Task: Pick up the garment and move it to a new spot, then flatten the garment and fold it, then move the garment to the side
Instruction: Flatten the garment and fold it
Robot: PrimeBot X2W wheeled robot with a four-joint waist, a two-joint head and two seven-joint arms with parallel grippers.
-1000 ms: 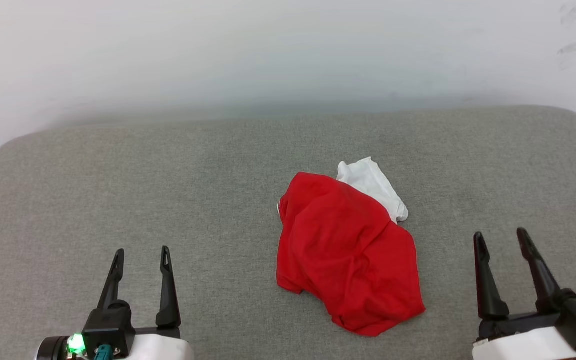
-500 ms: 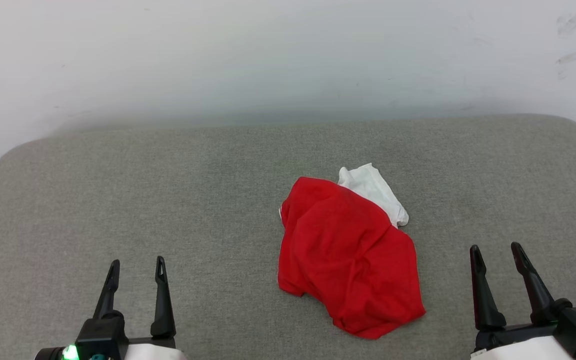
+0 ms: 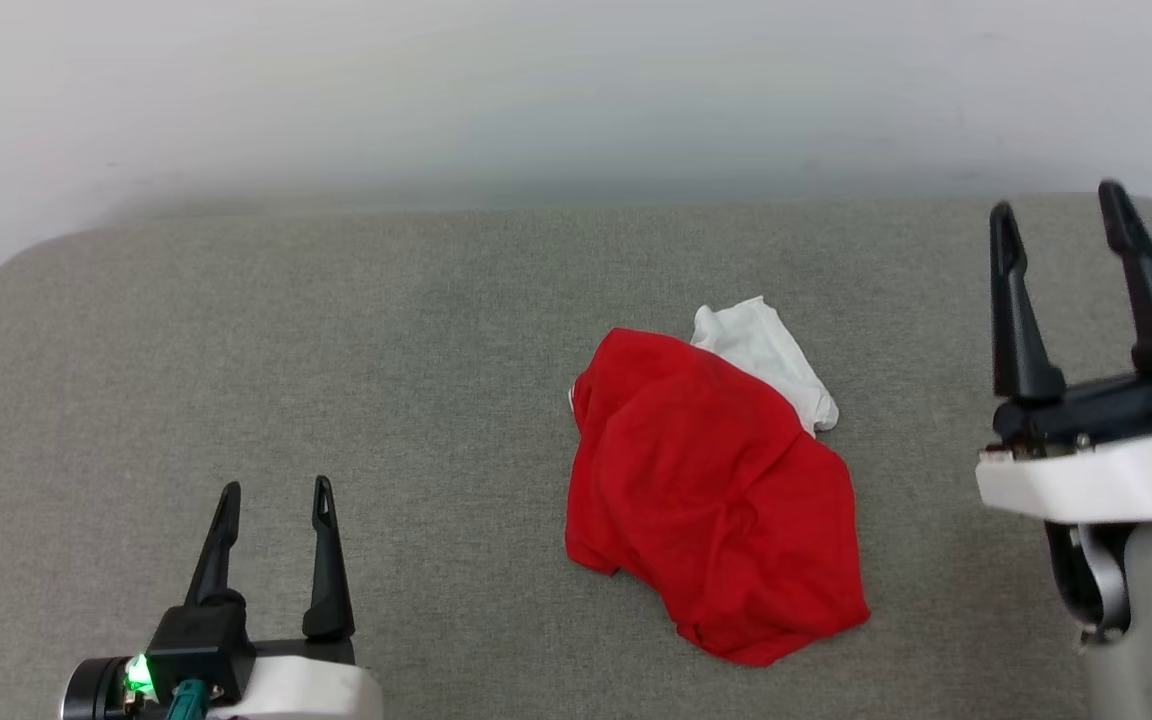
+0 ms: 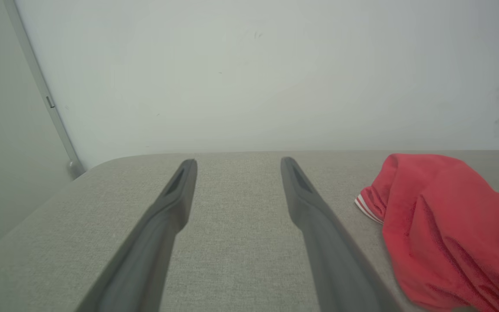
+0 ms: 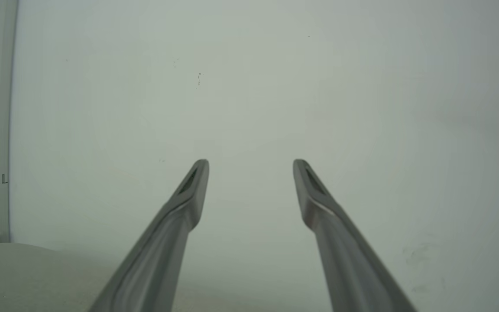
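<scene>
On the grey cushion (image 3: 336, 350), right of centre: the garment (image 3: 711, 500), crumpled.
Its white sleeve (image 3: 766, 350) pokes out at the far edge (red body bunched nearer); left gripper (image 3: 276, 484), low at near left, and right gripper (image 3: 1056, 198), raised at right, both gape empty, clear of it.

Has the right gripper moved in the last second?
Yes. The right gripper has gone forward, toward the wall: it was level with the lower half of the garment and now reaches past it, to the far edge of the grey cushion.
</scene>
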